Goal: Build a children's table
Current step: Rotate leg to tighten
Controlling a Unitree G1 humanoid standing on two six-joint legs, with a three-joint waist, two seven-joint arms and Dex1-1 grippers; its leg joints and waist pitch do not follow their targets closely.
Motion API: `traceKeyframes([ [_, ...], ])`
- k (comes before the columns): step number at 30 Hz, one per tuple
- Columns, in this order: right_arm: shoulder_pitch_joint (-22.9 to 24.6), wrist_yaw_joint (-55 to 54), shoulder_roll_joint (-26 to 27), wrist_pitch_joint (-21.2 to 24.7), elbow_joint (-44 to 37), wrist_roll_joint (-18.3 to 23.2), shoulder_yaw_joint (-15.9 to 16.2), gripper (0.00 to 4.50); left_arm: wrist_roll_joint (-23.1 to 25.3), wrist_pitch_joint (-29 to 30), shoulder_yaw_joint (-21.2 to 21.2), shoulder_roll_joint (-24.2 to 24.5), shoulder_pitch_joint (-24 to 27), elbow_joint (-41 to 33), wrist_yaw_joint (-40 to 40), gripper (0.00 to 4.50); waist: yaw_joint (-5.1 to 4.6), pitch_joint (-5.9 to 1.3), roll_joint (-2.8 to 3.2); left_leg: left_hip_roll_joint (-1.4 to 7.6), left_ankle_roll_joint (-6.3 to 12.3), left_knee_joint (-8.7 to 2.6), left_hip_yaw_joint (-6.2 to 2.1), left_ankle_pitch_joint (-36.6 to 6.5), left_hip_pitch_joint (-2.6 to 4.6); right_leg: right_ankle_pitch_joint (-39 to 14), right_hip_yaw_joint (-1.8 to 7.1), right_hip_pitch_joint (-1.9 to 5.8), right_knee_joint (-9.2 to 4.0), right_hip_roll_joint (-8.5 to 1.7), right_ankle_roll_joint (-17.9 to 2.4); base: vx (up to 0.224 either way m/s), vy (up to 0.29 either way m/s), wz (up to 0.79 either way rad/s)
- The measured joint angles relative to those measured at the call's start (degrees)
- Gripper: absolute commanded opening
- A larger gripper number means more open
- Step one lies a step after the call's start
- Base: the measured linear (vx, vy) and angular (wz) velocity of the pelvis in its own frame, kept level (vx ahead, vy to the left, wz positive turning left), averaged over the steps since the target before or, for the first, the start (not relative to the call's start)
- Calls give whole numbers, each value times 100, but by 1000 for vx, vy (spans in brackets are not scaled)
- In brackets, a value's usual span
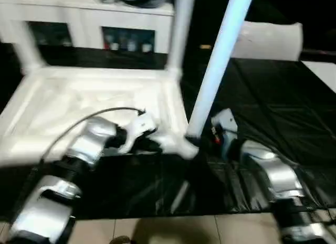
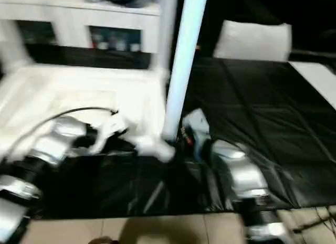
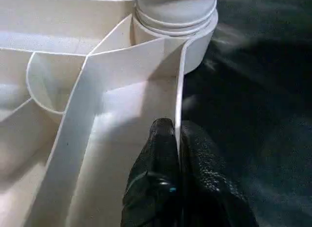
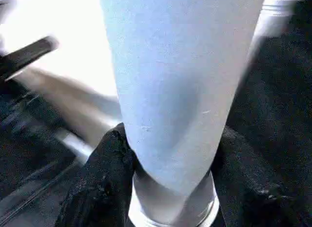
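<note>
My left arm [image 1: 79, 155] reaches forward and inward, its gripper [image 3: 176, 139] with jaws pinched on the tabletop's [image 3: 58, 80] thin rim. My right arm [image 1: 275, 176] reaches forward beside it, its gripper [image 4: 170, 158] with jaws clasped around the leg [image 4: 180, 80] near its base.

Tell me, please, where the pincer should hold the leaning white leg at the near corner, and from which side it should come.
Probably low on the leaning leg, just above its ringed base, which sits at the tabletop's corner socket. The right pincer already holds it there, a finger on each side of the round tube. Come from the open black mat side, since the tabletop's ribs and the left pincer, pinching the rim, crowd the other side.
</note>
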Motion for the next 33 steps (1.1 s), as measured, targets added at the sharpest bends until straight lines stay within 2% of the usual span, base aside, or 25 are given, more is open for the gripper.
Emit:
traceKeyframes([
  [4, -483, -1412, 658, 70, 489, -365, -265, 191, 199, 376, 219, -499, -95, 52, 960, 0, -40, 7, 18, 0, -3, -31, 12, 2, 0, 0, 3, -13, -11, 1, 0, 0, 0, 0],
  [7, -726, -2105, 909, 68, 738, -475, -467, 191, 304, 560, 247, -803, -197, 99, 1421, 0, -43, 5, 33, 0, -3, -67, 31, 2, -5, 4, 6, -16, -52, 1, 2, 0, 0, 0],
  [8, -735, -2158, 928, 58, 745, -475, -497, 226, 314, 565, 232, -827, -211, 97, 1456, 0, -37, 4, 35, 0, -1, -72, 34, 0, -5, 3, 6, -16, -60, 1, 4, 0, 0, 0],
  [9, -737, -2222, 950, 27, 743, -475, -504, 226, 317, 565, 218, -830, -220, 87, 1463, 0, -30, 3, 37, 0, 1, -83, 38, -1, -5, 3, 5, -16, -70, 1, 5, 0, 0, 0],
  [10, -732, -2250, 967, -14, 747, -475, -513, 247, 321, 564, 214, -829, -223, 78, 1463, 0, -28, 3, 37, 0, 2, -91, 41, -1, -6, 3, 5, -18, -77, 1, 5, 0, 0, 0],
  [16, -609, -2234, 1077, -184, 609, -468, -574, 288, 369, 503, 137, -731, -165, -122, 1380, 0, -10, 3, 38, 3, 7, -95, 50, 3, -58, 11, 8, -77, -78, 2, 18, 0, 0, 0],
  [19, -378, -1930, 1046, -277, 358, -428, -554, 314, 377, 370, 96, -577, -65, -297, 1205, 0, -17, 4, 39, 10, 34, -94, 52, 19, -81, 13, 6, -98, -79, 7, 20, 0, 0, 0],
  [22, 0, -1340, 617, -371, -51, -378, -234, 344, 375, 49, 30, -353, -9, -317, 972, 0, -10, 6, 42, 22, 33, -99, 52, 19, -86, 12, -1, -102, -81, 16, 21, 0, 0, 0],
  [26, 380, -424, 129, -390, -470, -138, -26, 374, 351, -292, 32, -65, 64, -318, 709, 0, -49, 13, 50, 41, 29, -99, 54, 21, -84, 15, -3, -109, -72, 32, 25, 0, 0, 0],
  [29, 502, 292, -261, -388, -754, 9, 94, 401, 282, -606, 62, 153, 149, -322, 331, 0, -79, 18, 56, 45, 26, -99, 55, 22, -85, 15, -3, -112, -69, 36, 25, 0, 0, 0],
  [33, 569, 1296, -975, -443, -977, 234, 168, 443, 86, -981, 27, 420, 233, -321, -315, 0, -48, 22, 53, 45, 27, -91, 59, 22, -91, 14, -2, -113, -71, 34, 25, 0, 0, 0],
])
